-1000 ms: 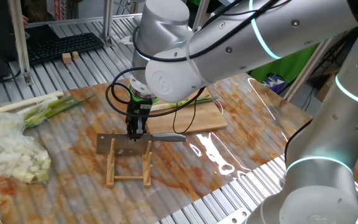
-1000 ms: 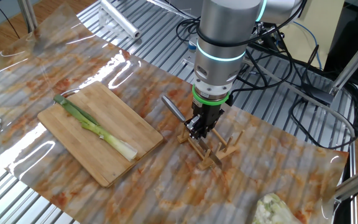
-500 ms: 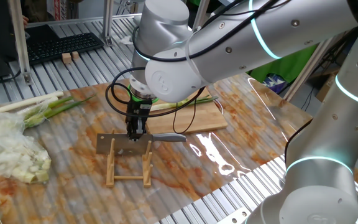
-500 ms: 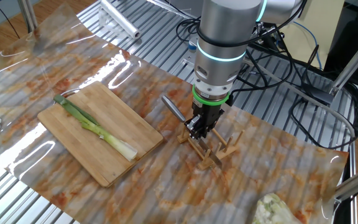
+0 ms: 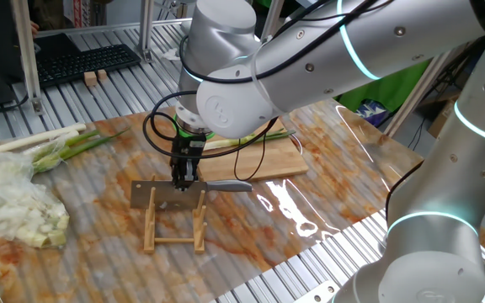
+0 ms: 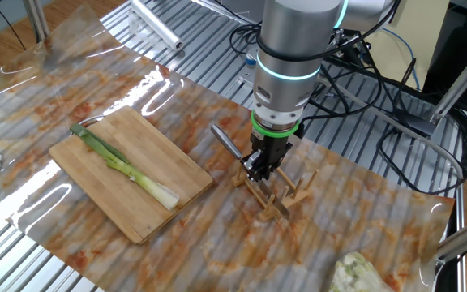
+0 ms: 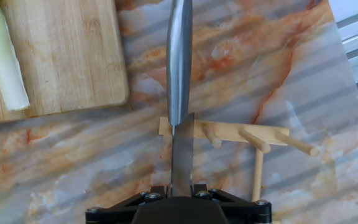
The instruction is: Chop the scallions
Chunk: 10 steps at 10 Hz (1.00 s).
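While the gripper (image 6: pixel 259 168) sits clamped on the racked knife (image 7: pixel 179 93), that scallion (image 6: pixel 128 169) looks light, floppy; pin its white end

No change between the earlier frames and now in either fixed view. My gripper (image 6: pixel 259 168) sits at the same spot over the wooden rack (image 6: pixel 278 195), jaws at the same width either side of the knife (image 5: pixel 188 190) spine. Knife handle (image 6: pixel 226 143) points the same way toward the board (image 6: pixel 128 170). Scallion (image 6: pixel 124 165) has not shifted on the board.
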Each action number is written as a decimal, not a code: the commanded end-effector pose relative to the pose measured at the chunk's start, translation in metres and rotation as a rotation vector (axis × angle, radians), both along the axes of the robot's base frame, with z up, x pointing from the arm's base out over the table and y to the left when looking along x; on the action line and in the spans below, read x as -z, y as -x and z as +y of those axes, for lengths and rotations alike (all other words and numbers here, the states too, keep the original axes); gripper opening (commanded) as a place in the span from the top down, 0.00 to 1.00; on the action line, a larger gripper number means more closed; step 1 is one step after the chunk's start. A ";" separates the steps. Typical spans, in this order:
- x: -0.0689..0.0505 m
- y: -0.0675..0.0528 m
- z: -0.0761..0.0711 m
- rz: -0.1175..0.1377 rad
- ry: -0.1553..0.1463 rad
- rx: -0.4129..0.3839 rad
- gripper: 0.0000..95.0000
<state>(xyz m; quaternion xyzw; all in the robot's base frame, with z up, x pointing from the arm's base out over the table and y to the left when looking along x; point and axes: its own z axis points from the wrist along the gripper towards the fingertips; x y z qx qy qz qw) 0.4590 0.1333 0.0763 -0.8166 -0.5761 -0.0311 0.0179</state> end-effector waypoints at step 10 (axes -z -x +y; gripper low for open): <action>0.001 0.000 -0.001 0.007 -0.011 -0.022 0.80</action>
